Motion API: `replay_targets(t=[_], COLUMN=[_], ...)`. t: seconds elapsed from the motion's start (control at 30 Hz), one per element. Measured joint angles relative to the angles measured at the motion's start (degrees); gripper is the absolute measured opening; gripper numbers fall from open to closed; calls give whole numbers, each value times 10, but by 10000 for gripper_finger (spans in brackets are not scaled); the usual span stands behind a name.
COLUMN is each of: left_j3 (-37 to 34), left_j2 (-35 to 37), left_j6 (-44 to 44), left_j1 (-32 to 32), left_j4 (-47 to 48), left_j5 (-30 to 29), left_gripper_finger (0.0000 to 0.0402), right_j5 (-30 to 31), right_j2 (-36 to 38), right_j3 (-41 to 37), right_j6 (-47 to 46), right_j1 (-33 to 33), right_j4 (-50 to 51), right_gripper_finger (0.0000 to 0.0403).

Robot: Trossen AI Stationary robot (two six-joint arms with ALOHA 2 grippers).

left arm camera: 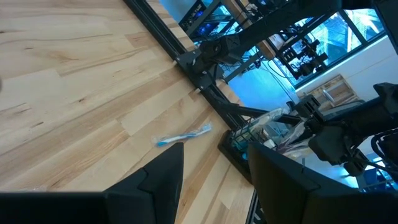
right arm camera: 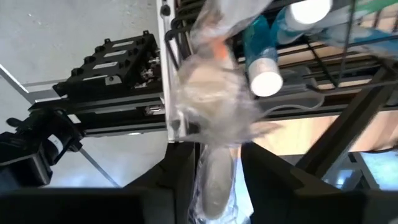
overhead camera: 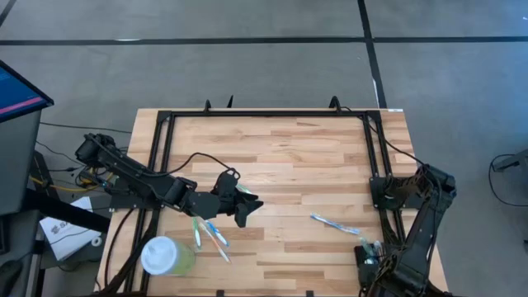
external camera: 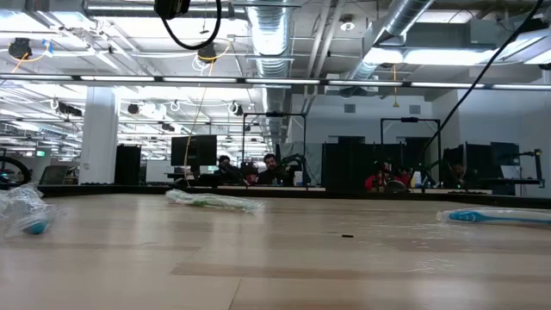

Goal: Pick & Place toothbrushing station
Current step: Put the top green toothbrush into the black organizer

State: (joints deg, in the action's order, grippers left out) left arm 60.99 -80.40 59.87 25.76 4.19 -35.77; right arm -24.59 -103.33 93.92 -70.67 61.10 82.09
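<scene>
The toothbrushing station, a black wire holder with white-capped tubes in it, stands at the table's near right edge; it also shows in the left wrist view. My right gripper is over it, pointing steeply down, part open around a clear-wrapped item with a grey body. My left gripper hovers open above the table's left middle, with nothing between its fingers. A wrapped blue toothbrush lies flat on the table right of centre. My right gripper has the wrapped item's grey body between its two fingers, which come from above and lie along it. The crumpled wrap reaches past the fingertips toward the station's wires. Whether the item is clear of the station, I cannot tell.
Wrapped toothbrushes lie near my left gripper, beside a pale green cup with a white lid. A black frame runs along the table's far, left and right sides. People sit at desks far behind the table.
</scene>
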Motion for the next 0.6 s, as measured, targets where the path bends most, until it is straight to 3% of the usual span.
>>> replay_targets(t=[0.33, 0.6], left_j3=[0, 0], left_j2=[0, 0], left_j6=[0, 0], left_j1=[0, 0], left_j4=[0, 0], left_j5=[0, 0], left_gripper_finger=[175, 175], right_j5=[22, 38], right_j2=[0, 0], right_j3=[36, 72], right_j6=[21, 47], right_j1=[-6, -17], right_j4=[51, 80], right_gripper_finger=[155, 158])
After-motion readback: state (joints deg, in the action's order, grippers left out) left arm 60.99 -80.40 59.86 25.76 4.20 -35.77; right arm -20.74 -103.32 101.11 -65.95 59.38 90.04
